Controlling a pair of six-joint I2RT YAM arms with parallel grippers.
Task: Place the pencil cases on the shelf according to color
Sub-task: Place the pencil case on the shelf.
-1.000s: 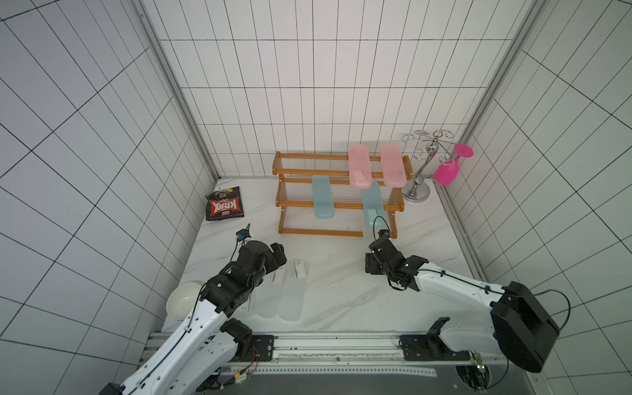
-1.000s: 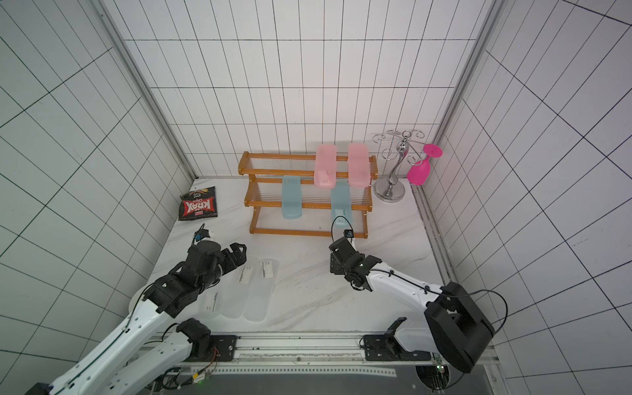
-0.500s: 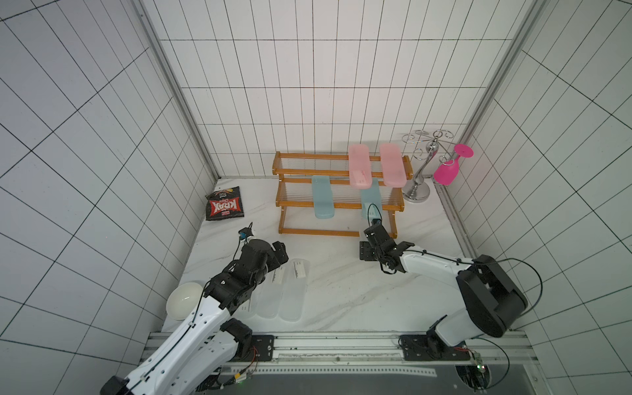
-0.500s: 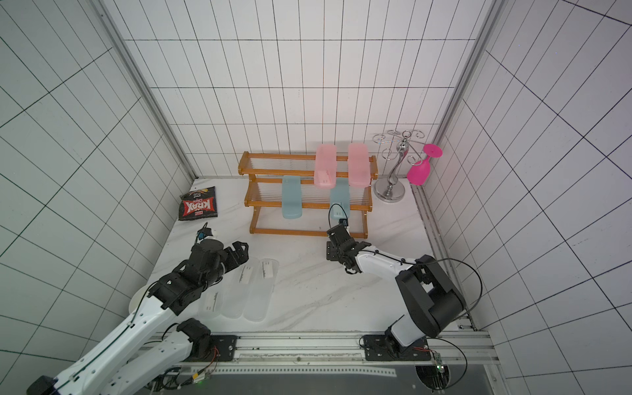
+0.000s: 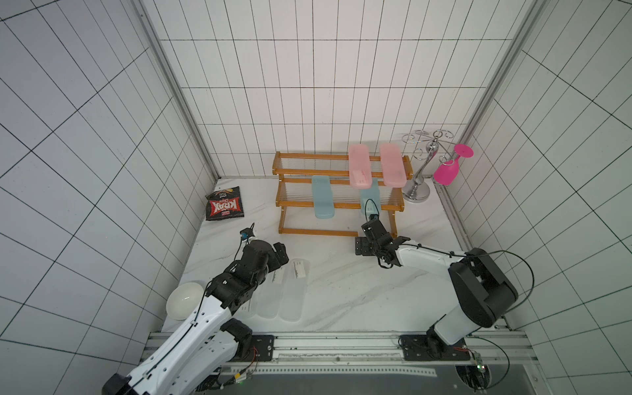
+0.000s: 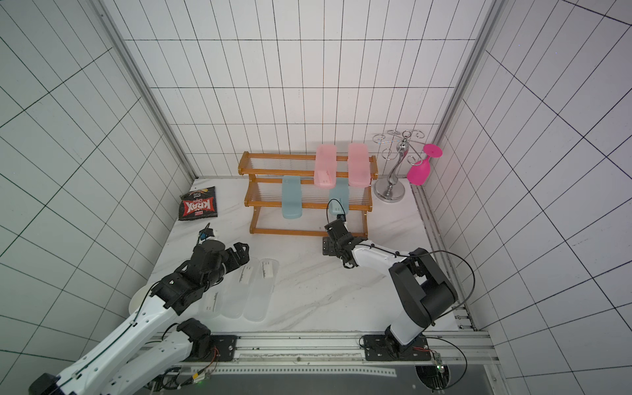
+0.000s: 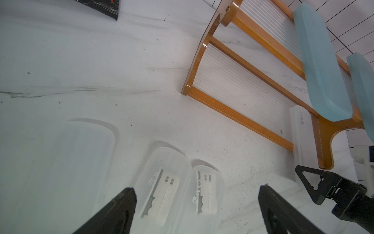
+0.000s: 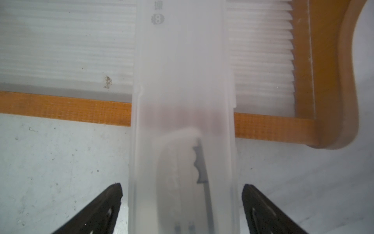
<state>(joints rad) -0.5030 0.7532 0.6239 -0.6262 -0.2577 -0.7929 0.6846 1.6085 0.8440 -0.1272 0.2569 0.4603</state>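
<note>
Plainly, both grippers stand open and hold nothing.

The right gripper [image 8: 182,185] has its two black fingers [image 8: 105,202] flanking the near end of a frosted pencil case [image 8: 182,81], with a thin gap on each side and no contact. Ahead of the fingertips that case crosses the front rail of the shelf [image 8: 66,109] and lies on the lowest tier, close to the end post. Farther beyond and higher, in a top view, two teal cases [image 5: 323,198] sit on the middle tier and two pink cases [image 5: 359,167] on the top tier. The left gripper [image 7: 196,188], well apart from the shelf, hangs with jaws spread wide over three clear cases [image 7: 162,182] lying side by side on the marble table [image 7: 81,60]; the two nearest its fingertips show white labels facing up.
</note>
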